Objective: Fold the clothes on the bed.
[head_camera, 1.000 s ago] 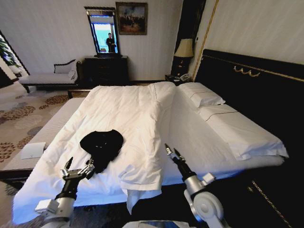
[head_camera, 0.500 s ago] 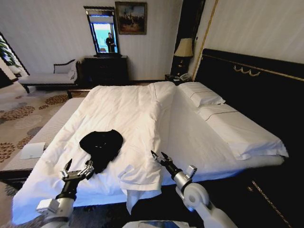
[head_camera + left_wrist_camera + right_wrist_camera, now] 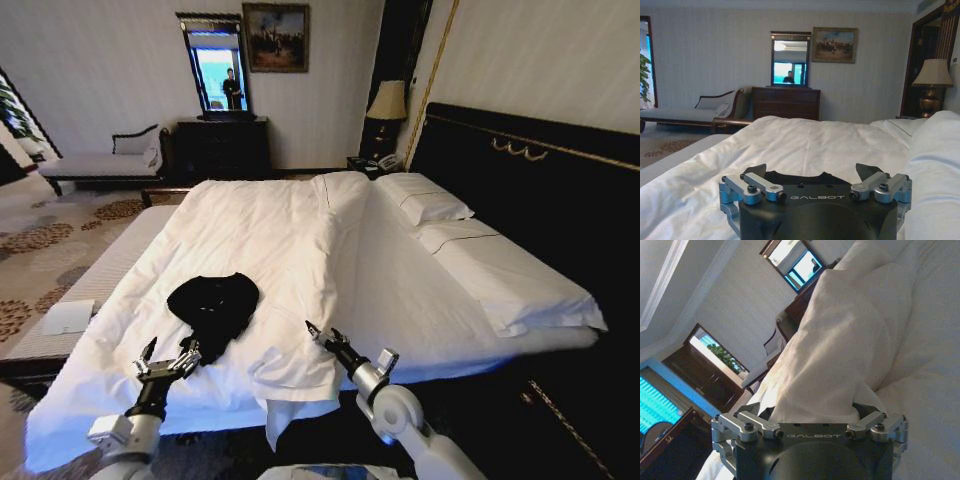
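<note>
One black T-shirt (image 3: 213, 303) lies crumpled on the white duvet (image 3: 270, 240) of the bed (image 3: 400, 290), on the robot's left side of the mattress and near its foot; its lettering cannot be seen. Both arms reach up from below toward the near edge of the bed; the left gripper (image 3: 168, 358) hovers just short of the shirt's near end, fingers spread apart and holding nothing; the right gripper (image 3: 322, 334) sits over the folded-back duvet edge, well to the right of the shirt, its fingers likewise parted and empty; white pillows (image 3: 432, 207) rest against the dark headboard (image 3: 540, 190).
</note>
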